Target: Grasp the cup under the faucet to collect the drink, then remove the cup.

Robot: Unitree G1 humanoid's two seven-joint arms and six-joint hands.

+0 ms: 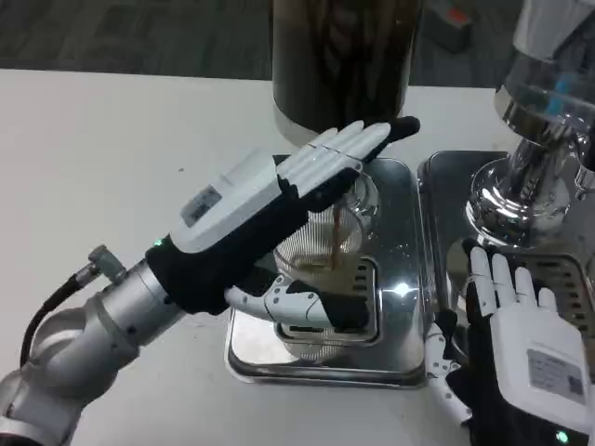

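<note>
My left hand [279,200] is open near the upright clear cup [339,251] on the drip tray [395,358] under the faucet as brown drink pours in, while my right hand [525,348] rests spread, farther off.

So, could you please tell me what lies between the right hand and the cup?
In the head view, the metal drip tray edge separates the right hand from the cup.

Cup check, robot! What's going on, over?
Left hand open near cup on tray. Drink pouring in. Right hand open, waiting. Nothing blocking.
</note>
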